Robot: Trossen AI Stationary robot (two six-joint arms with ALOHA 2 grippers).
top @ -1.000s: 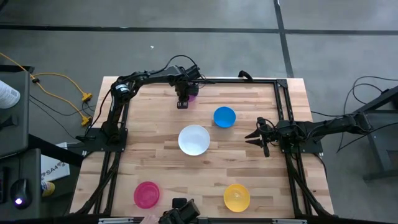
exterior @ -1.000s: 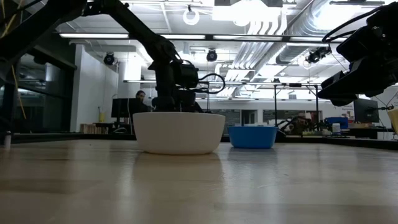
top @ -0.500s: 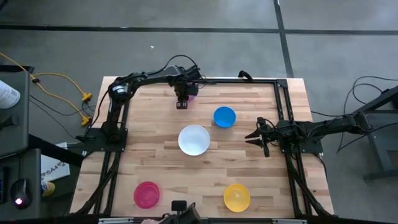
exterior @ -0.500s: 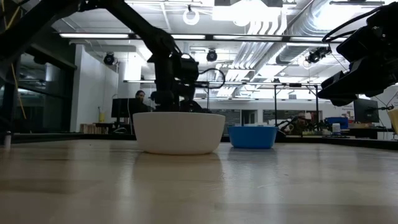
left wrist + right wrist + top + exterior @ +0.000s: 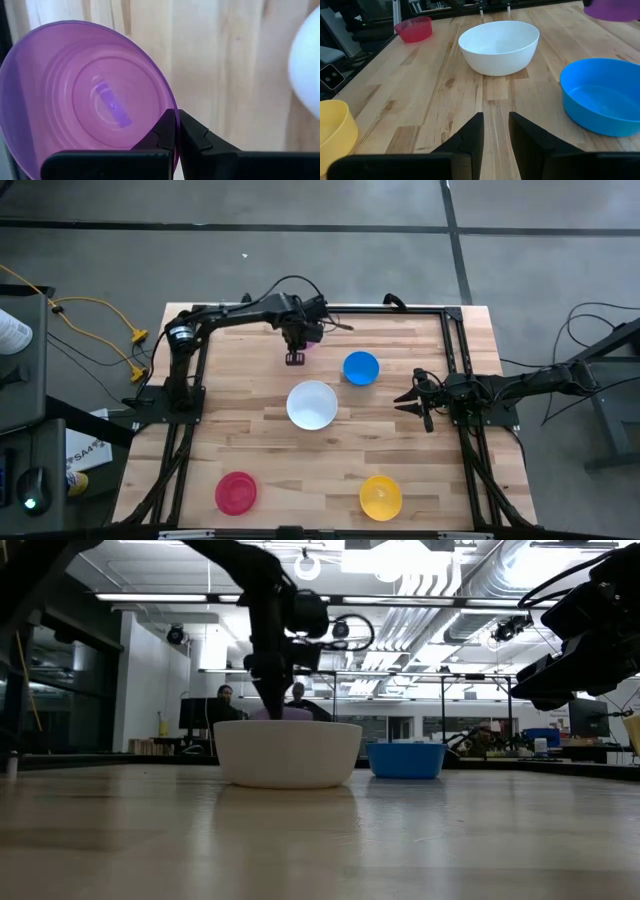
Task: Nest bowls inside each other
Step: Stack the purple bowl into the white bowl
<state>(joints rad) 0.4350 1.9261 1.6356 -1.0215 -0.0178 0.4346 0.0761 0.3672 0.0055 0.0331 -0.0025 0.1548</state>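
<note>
high view, near edge: red-pink bowl (image 5: 236, 491) and yellow bowl (image 5: 381, 496) sit alone, nothing nested yet
mid bench (image 5: 250, 440): white bowl (image 5: 312, 404) empty; blue bowl (image 5: 361, 367) alone just behind it
right gripper (image 5: 405, 401): parked beside the white one, jaws apart, holding nothing
far side: left gripper (image 5: 295, 358) jaws pinched on purple bowl (image 5: 85, 95) rim, looks lifted
left to do: pretty much all five

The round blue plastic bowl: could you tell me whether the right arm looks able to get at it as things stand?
Probably yes. The right claw stands open and empty, and only bare wooden table lies between it and the round blue plastic bowl. The left claw, shut on the purple plastic bowl, is clear of that path.
</note>
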